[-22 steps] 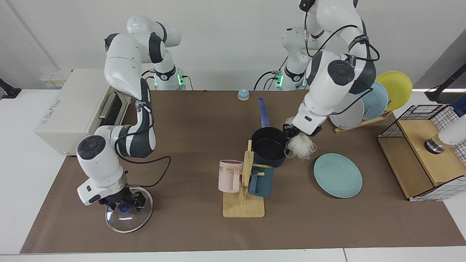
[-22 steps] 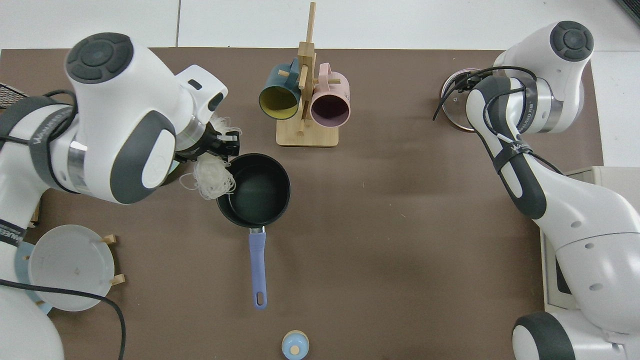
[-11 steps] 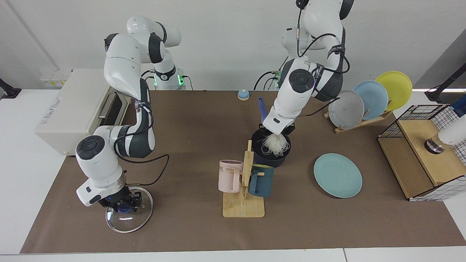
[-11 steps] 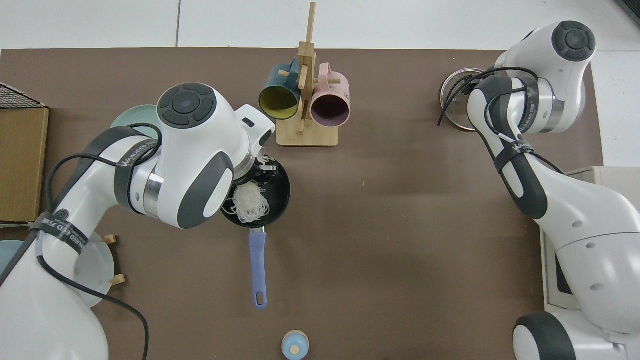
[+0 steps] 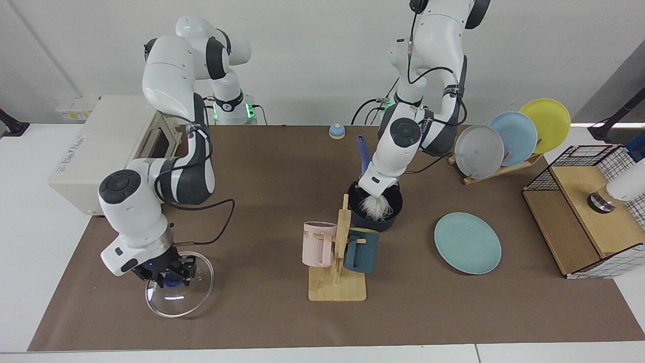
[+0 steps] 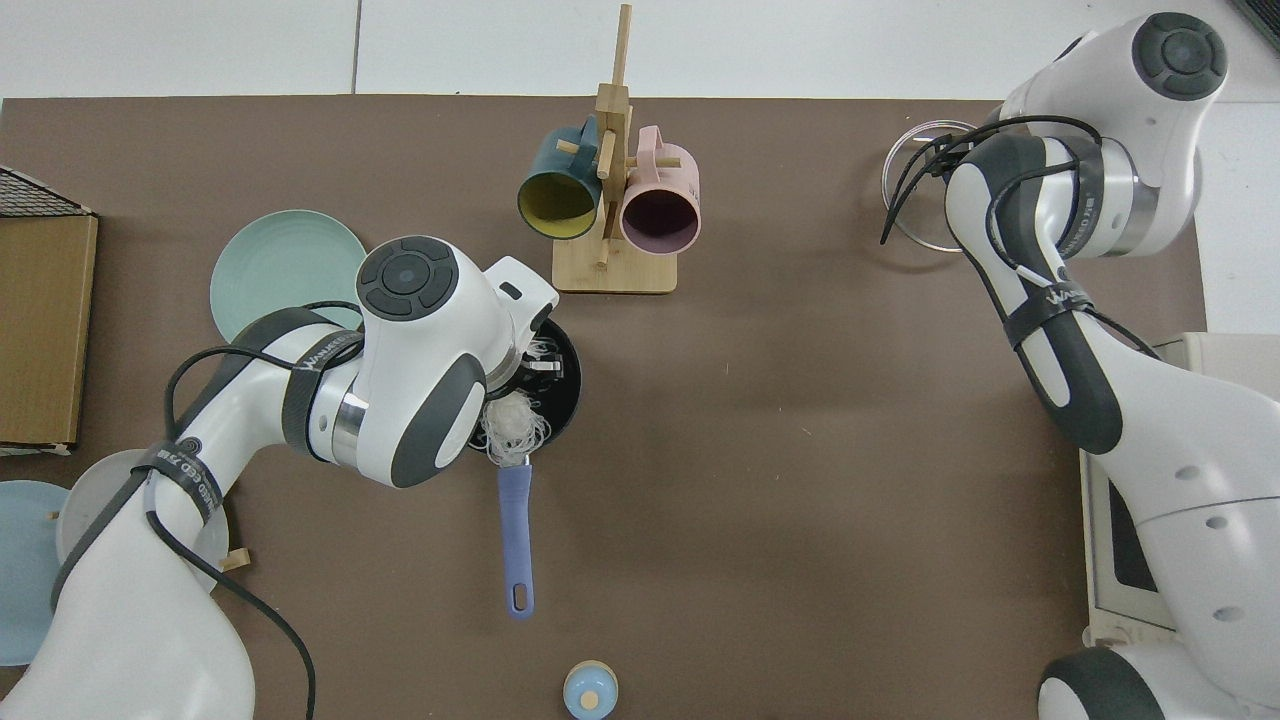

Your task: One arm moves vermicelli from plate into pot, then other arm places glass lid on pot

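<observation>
Your brown table mat (image 5: 282,166) carries everything, so start there and work down. The cream-coloured oven (image 5: 101,151) sits at the edge behind the right arm, and the wire-and-wood crate (image 5: 579,212) sits at the opposite end.

Your left arm reaches down over the pot (image 5: 375,219), its wrist covering most of the opening in the top view. The left gripper (image 5: 375,194) hangs just above the pot's mouth, closed on the vermicelli (image 5: 375,206), whose white strands dangle down inside the rim (in the top view (image 6: 510,430) a few of them spill toward the handle side). The pot's long blue-purple handle (image 6: 515,535) points away from the mug stand (image 5: 338,272).

Your right arm bends down near the front of the mat. The right gripper (image 5: 166,275) is clamped on the blue knob (image 5: 174,282) of the glass lid (image 5: 179,297), and the lid looks tilted, lifted clear of the mat.

The plate (image 5: 467,243) lies flat and bare beside the pot, well apart from the lid. Behind it you can see the rack plates (image 5: 509,138) standing upright: grey, blue and yellow.

The mug stand holds a pink mug (image 5: 317,242) and a teal mug (image 5: 362,249), right in front of the pot. Smallest of all is the little blue bell (image 5: 336,131) at the far edge of the mat.
</observation>
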Motion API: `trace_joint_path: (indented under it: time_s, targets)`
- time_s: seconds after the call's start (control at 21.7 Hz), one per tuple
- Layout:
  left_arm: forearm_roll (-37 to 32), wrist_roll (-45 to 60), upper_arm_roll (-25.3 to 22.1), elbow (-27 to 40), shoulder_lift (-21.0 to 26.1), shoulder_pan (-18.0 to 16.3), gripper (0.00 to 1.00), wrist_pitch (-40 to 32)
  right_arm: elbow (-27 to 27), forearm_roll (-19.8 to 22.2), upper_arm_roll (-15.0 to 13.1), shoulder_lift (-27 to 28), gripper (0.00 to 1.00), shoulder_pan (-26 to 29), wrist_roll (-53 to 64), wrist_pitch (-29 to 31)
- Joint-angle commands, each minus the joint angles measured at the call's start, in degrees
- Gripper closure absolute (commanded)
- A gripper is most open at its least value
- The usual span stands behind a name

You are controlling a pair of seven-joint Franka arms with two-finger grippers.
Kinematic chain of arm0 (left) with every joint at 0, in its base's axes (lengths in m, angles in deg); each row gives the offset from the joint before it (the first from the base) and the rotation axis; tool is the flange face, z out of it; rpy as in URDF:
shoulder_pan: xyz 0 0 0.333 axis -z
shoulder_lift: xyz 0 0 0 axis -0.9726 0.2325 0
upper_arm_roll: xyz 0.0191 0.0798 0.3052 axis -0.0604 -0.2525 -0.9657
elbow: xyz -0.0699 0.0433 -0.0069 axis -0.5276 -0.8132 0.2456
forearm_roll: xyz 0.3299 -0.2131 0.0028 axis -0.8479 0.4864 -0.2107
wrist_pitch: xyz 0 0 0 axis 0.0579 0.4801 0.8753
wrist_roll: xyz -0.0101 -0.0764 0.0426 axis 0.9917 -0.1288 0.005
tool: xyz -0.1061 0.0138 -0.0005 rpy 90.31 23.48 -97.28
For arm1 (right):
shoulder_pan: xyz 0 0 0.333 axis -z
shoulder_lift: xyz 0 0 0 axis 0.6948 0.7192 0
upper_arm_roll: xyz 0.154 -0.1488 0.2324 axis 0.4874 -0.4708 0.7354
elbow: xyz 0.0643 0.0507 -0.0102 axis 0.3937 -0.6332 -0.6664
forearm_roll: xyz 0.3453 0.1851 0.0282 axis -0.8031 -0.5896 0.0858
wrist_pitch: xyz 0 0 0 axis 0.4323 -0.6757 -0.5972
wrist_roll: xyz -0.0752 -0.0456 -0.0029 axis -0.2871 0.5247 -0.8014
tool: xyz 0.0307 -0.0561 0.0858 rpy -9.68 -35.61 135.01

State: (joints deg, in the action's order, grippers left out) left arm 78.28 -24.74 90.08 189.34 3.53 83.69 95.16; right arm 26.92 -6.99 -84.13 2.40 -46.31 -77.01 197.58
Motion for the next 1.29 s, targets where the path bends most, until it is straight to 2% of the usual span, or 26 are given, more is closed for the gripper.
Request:
trace_joint_path:
  time_s: [0.0,0.05,0.14,0.32,0.41,0.6,0.78,0.92,1.06,1.24]
  targets:
    - [-0.88,-0.06,0.26,2.42,-1.44,-0.81,0.94,2.56,-8.89,-1.68,0.39,-12.7,1.0,-0.34,0.24,-5.41]
    - [-0.79,0.28,0.26,1.98,-1.26,-0.9,0.7,2.3,-11.43,-1.59,0.47,-15.59,1.0,-0.42,-0.47,-5.77]
    - [-0.79,-0.15,0.17,1.1,-1.26,-1.07,0.0,0.99,-17.14,-1.51,0.39,-21.74,1.0,-1.65,-2.13,-6.64]
    - [-1.05,-0.33,0.0,-0.47,-1.79,-1.34,0.0,-1.99,-27.25,-1.42,0.39,-31.69,1.0,-1.75,-3.55,-10.33]
    - [-0.97,0.02,0.17,-3.19,-1.97,-1.34,0.0,-5.42,-31.74,-1.07,0.39,-35.47,1.0,-1.39,-3.11,-10.17]
    - [-0.97,-0.24,-0.44,-6.8,-3.63,-1.34,0.0,-11.3,-36.06,-0.45,0.39,-40.4,1.0,-1.65,-3.28,-10.69]
    - [-0.79,-0.24,-0.62,-12.33,-5.04,-1.42,0.0,-17.81,-35.98,-0.36,0.65,-40.67,1.0,-2.09,-4.6,-10.96]
    - [-0.88,-0.33,-1.06,-15.94,-5.74,-1.6,0.0,-22.21,-35.54,1.56,0.83,-40.58,1.0,-6.83,-11.26,-10.96]
    - [-1.05,-2.34,-1.93,-17.18,-7.5,-3.35,0.0,-23.71,-33.44,3.94,0.83,-39.8,1.0,-13.41,-20.31,-12.18]
    - [-1.14,-14.97,-10.36,-17.27,-9.35,-3.36,0.0,-23.8,-24.76,4.38,0.56,-33.58,1.0,-24.04,-30.94,-17.7]
